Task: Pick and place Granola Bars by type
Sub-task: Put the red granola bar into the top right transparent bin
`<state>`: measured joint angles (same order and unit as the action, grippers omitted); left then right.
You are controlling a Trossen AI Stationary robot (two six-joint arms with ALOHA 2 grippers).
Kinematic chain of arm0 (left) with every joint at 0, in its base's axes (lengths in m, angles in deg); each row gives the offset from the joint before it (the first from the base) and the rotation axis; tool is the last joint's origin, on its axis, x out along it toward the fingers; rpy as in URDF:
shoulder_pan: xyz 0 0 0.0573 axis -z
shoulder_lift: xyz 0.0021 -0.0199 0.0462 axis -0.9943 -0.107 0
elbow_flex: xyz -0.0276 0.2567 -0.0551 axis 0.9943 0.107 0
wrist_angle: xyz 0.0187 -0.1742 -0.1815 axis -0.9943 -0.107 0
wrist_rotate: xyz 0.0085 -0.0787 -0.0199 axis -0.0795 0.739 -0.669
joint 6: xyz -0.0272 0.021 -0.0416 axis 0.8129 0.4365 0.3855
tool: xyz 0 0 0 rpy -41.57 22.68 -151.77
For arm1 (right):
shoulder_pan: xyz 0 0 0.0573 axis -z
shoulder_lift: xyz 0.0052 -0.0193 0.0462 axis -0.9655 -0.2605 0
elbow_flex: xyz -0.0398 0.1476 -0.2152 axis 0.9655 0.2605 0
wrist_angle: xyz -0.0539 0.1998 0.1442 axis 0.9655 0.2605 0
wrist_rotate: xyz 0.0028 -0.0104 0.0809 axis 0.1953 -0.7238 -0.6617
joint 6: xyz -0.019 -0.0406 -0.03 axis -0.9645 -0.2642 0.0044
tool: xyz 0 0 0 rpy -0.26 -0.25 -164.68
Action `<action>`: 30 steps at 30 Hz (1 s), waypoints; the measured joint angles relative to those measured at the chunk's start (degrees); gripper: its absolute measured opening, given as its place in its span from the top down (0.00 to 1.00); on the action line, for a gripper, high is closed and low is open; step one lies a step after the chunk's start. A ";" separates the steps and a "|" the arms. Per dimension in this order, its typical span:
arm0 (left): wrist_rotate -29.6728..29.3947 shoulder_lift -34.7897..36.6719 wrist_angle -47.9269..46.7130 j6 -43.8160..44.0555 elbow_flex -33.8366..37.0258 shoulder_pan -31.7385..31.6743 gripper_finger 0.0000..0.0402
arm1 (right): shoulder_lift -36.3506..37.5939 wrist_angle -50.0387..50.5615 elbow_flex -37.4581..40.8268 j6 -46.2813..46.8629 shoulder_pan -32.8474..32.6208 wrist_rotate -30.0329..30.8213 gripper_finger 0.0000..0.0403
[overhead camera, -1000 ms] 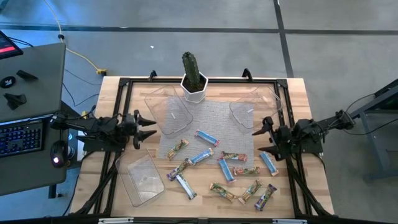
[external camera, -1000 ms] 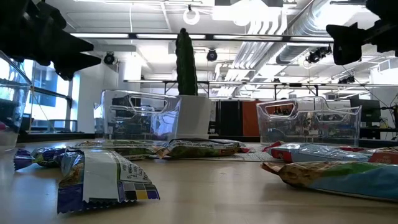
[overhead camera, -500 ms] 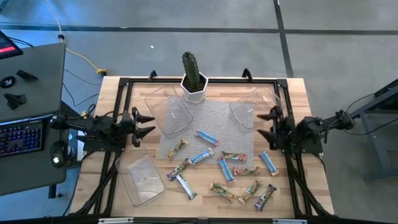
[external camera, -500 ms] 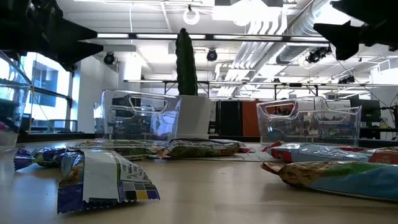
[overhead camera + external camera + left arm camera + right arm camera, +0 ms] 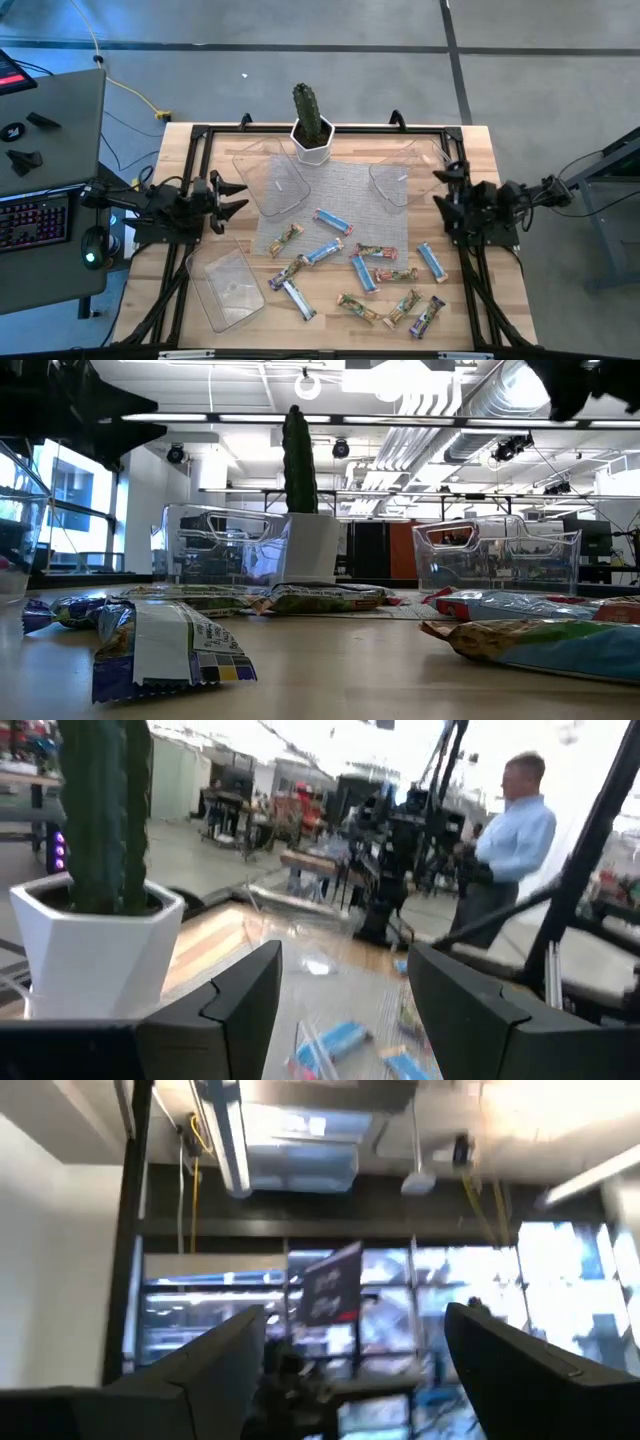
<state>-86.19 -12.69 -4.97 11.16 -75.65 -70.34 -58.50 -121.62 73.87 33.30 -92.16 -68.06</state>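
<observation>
Table (image 5: 480,150): three clear tubs (image 5: 272,180) at 11, 1 and 7 o'clock. Bars (image 5: 362,270) mixed, bunched at 5–6 o'clock, none sorted. Left gripper (image 5: 232,198) at 9, right gripper (image 5: 441,190) at 3, both part open, empty. Risk: crowded bars, jaws could catch two or misread type.
</observation>
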 joint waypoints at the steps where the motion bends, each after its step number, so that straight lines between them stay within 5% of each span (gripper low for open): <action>1: -0.65 0.00 1.50 -0.33 0.00 0.00 0.47 | -1.27 0.41 -1.63 -1.58 -0.02 0.13 0.27; 8: -2.22 -1.08 5.86 -8.56 -4.63 0.00 0.47 | -20.56 16.79 -18.71 -3.31 0.00 4.36 0.27; 15: -7.36 -10.88 -8.40 -13.34 -20.22 0.00 0.47 | -46.13 35.98 -33.68 7.93 0.10 13.38 0.27; 23: -15.27 -25.38 -18.86 -13.30 -34.35 0.00 0.47 | -69.17 36.72 -39.80 27.94 5.49 11.92 0.27; 30: -18.45 -30.36 -19.28 -13.29 -36.30 0.00 0.47 | -83.76 30.78 -40.39 27.25 7.21 8.24 0.27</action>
<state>-104.64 -43.04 -24.25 -2.13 -111.96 -70.34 -142.26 -90.84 33.48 60.55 -84.94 -59.82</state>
